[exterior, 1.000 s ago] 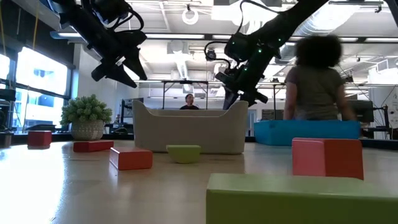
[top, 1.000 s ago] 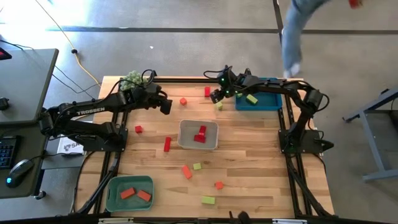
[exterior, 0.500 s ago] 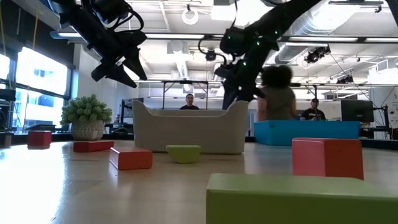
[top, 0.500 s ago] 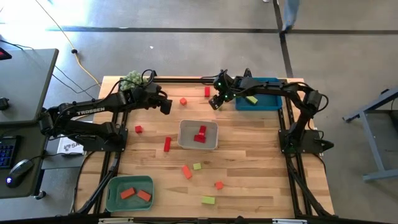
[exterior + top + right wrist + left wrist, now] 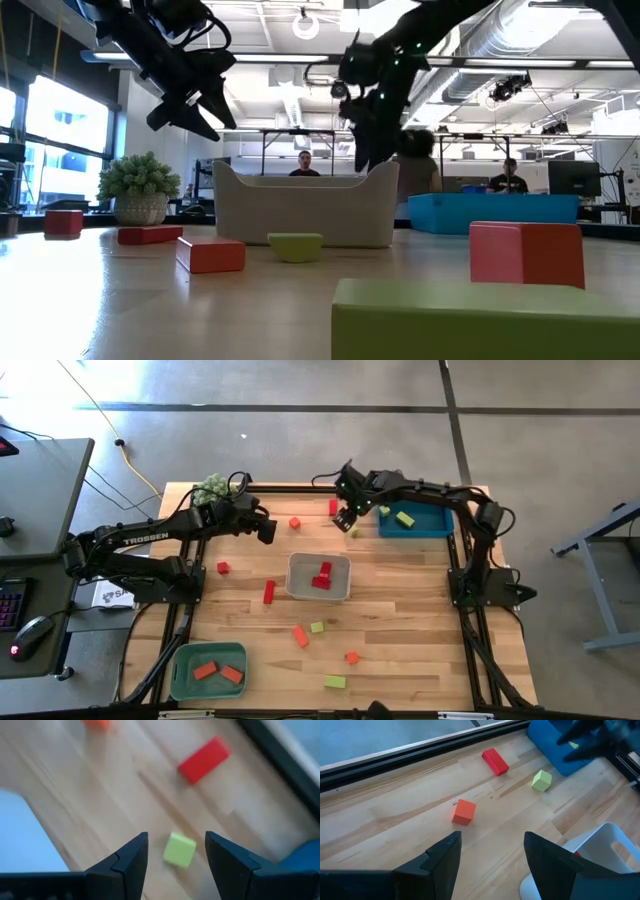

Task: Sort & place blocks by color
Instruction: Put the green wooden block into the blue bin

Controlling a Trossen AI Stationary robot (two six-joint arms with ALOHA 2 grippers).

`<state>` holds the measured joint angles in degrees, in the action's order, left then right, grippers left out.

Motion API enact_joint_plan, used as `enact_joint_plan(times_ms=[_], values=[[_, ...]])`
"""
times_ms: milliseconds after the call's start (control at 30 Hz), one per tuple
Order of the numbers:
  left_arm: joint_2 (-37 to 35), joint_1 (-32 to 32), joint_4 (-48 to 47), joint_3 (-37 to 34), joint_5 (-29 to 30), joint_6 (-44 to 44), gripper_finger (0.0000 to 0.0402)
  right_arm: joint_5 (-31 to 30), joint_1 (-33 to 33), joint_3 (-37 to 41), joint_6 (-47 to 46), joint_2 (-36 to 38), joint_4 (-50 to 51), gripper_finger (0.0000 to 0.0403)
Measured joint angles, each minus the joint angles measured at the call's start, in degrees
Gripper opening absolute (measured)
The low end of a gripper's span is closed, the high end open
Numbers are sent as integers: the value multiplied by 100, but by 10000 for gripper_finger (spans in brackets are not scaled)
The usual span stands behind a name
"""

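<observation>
The right gripper [image 5: 172, 857] hung unclenched and empty, a small yellow-green cube [image 5: 179, 849] lying between its fingers on the wooden table [image 5: 400, 610]. The left gripper [image 5: 492, 852] hovered spread, empty.

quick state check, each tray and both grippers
blue tray: holds two yellow-green blocks
white tray: holds red blocks
green tray: holds two orange-red blocks
left gripper: open, empty, raised
right gripper: open, empty, above a yellow-green cube
</observation>
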<state>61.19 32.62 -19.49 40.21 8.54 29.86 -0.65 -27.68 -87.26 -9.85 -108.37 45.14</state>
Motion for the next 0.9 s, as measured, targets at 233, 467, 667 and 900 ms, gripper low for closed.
enact_joint_plan(times_ms=[233,467,667,900], values=[[0,-2,-11,0,-7,-2,207,8,44,-112,124,-435,439,184],[0,-2,-13,0,-7,3,207,21,20,-108,379,-431,343,184],[0,-2,-12,0,-7,0,207,41,-5,-73,491,-494,325,184],[0,0,-9,0,-6,13,207,55,-9,-69,324,-819,321,184]])
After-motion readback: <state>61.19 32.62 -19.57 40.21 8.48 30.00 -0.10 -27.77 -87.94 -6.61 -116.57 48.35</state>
